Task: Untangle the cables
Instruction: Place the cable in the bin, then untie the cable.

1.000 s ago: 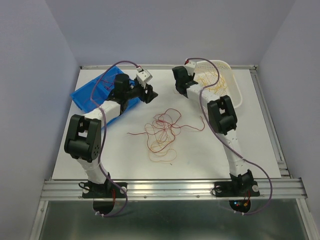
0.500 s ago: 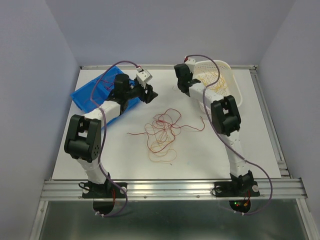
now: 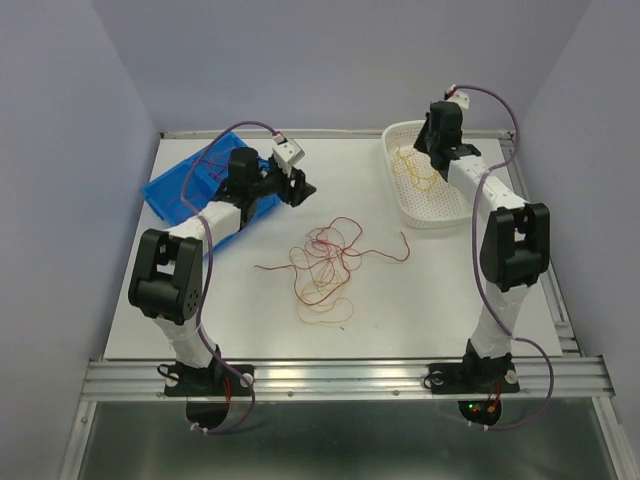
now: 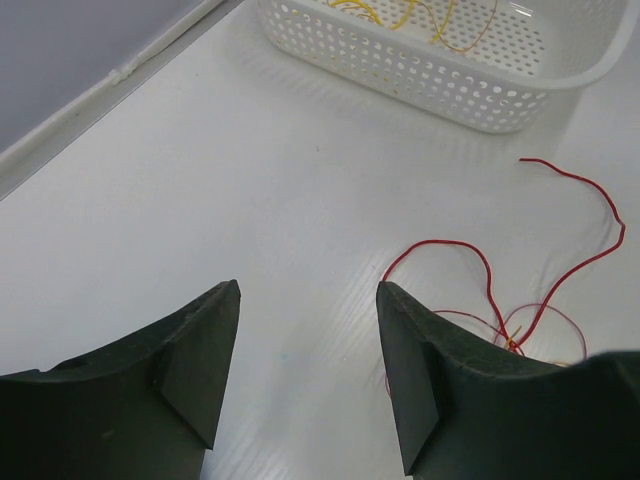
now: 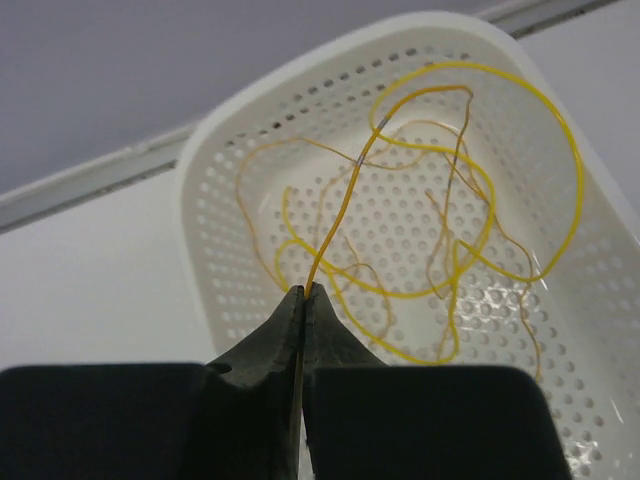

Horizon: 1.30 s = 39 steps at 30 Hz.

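Our right gripper is clamped on one yellow cable above the white basket at the far right. Our left gripper hangs released, holding nothing, near the red and yellow cables tangled mid-table.

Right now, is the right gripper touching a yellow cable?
Touching. The right wrist view shows the right gripper shut on a yellow cable that runs from its tips over the basket.
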### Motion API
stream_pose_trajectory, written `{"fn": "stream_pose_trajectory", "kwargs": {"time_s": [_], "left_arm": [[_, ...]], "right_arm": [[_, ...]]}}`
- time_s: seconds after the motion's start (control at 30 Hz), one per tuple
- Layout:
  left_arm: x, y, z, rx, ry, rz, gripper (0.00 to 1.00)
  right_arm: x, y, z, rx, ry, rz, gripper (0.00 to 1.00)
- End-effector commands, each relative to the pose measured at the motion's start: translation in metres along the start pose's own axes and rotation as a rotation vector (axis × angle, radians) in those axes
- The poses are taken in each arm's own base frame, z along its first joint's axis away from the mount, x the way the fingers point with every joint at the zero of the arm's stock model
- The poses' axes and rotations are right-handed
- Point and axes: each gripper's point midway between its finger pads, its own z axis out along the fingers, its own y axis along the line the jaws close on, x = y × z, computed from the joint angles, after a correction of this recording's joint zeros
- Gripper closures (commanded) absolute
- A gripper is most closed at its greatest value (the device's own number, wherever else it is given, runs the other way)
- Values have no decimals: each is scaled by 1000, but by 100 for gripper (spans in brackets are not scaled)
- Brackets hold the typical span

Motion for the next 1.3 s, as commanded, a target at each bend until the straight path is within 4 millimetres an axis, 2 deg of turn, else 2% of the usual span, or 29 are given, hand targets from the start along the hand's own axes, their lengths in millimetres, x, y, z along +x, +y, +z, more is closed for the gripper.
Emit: {"fn": "stream_pose_trajectory", "kwargs": {"time_s": [0.0, 0.13, 0.27, 0.37, 0.4, 0.47, 0.53, 0.57, 0.6, 0.63, 0.67, 0.77, 0.8, 0.83, 0.9, 0.93, 1.0, 1.03, 1.1, 1.13, 1.2, 1.23, 1.27], "left_arm": [[-24, -2, -6, 3, -57, 42, 32], [-23, 0, -5, -3, -55, 43, 32], [-23, 1, -5, -9, -52, 43, 32], [-22, 2, -5, -13, -49, 48, 32], [-23, 2, -5, -15, -50, 49, 32], [-23, 3, -6, -21, -50, 54, 32], [-24, 3, -6, -23, -51, 55, 32], [-24, 3, -7, -24, -52, 59, 32], [-25, 4, -7, -28, -53, 61, 32], [-25, 4, -7, -28, -52, 63, 32], [-25, 5, -8, -31, -52, 67, 32], [-27, 4, -9, -32, -50, 72, 32], [-28, 4, -9, -29, -48, 81, 32], [-31, 4, -11, -31, -51, 87, 32], [-28, 2, -11, -15, -30, 98, 31], [-34, 1, -11, -10, -32, 110, 31], [-28, -2, -13, 15, 14, 108, 30], [-36, -2, -13, 37, 13, 150, 30], [-28, -10, -16, 83, 57, 144, 30], [-33, -11, -18, 94, 60, 165, 29], [-26, -15, -23, 109, 99, 190, 29], [-23, -14, -28, 89, 114, 200, 28], [-20, -13, -31, 79, 127, 220, 28]], "right_arm": [[61, -33, 14, 9, 169, -7, 98], [86, -61, 26, 121, 206, -50, 94], [103, -64, 34, 126, 257, -76, 90], [97, -58, 34, 103, 255, -76, 77], [93, -56, 33, 99, 250, -76, 68], [84, -56, 26, 103, 239, -73, 57], [78, -58, 17, 113, 226, -75, 56], [62, -55, 7, 105, 196, -68, 56], [57, -55, 2, 107, 185, -68, 55], [58, -58, -4, 118, 184, -82, 55], [42, -54, -16, 108, 150, -79, 54], [38, -46, -36, 86, 140, -117, 51], [29, -43, -48, 76, 121, -121, 48], [29, -37, -54, 72, 115, -141, 48], [37, -33, -66, 61, 128, -161, 47], [40, -21, -75, 6, 138, -168, 47], [62, -8, -86, -83, 196, -202, 48], [74, 14, -97, -182, 229, -233, 48], [102, 26, -108, -239, 284, -280, 49], [116, 42, -118, -290, 305, -313, 49], [134, 50, -127, -321, 334, -339, 50], [153, 56, -135, -347, 364, -357, 51], [159, 59, -140, -359, 368, -363, 52]]}}
